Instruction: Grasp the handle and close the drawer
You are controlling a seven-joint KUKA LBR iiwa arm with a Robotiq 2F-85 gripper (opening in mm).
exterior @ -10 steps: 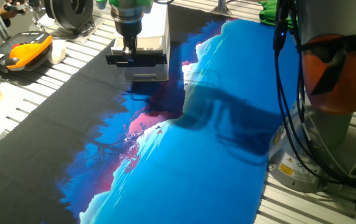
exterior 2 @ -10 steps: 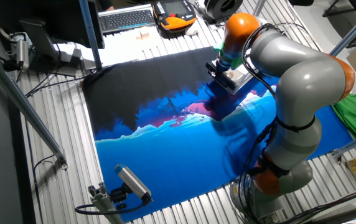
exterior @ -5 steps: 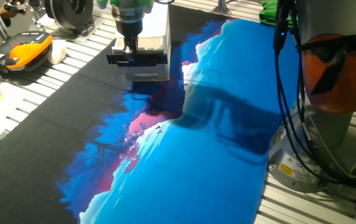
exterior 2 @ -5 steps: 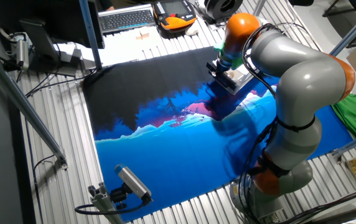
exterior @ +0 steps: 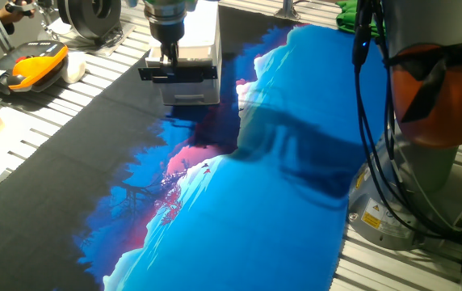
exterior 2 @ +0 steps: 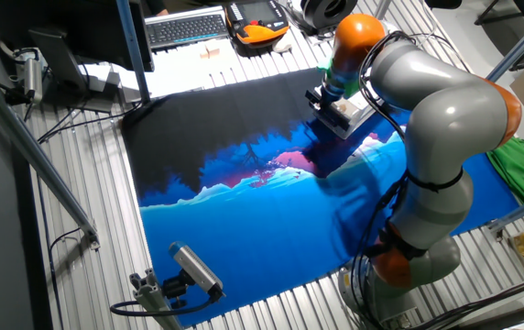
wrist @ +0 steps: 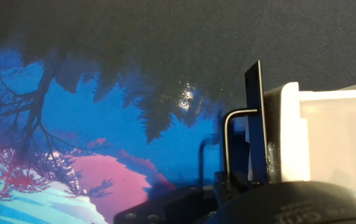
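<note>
The pincer (exterior: 166,66) stands upright over the handle (exterior: 178,73), a black bar across the front of the drawer (exterior: 189,87); its tips meet the bar, and the jaws are clamped on it. The drawer sits at the far end of the surface (exterior: 94,162), projecting a little from the white cabinet (exterior: 203,32). In the hand view we see the thin bent handle (wrist: 231,140) and the drawer's black front plate (wrist: 254,118) standing just off the white cabinet (wrist: 284,137), so we judge the closing push under way and nearly complete. The next move calls for a short straight push toward the cabinet. An orange-black device (exterior: 35,65) lies far left.
</note>
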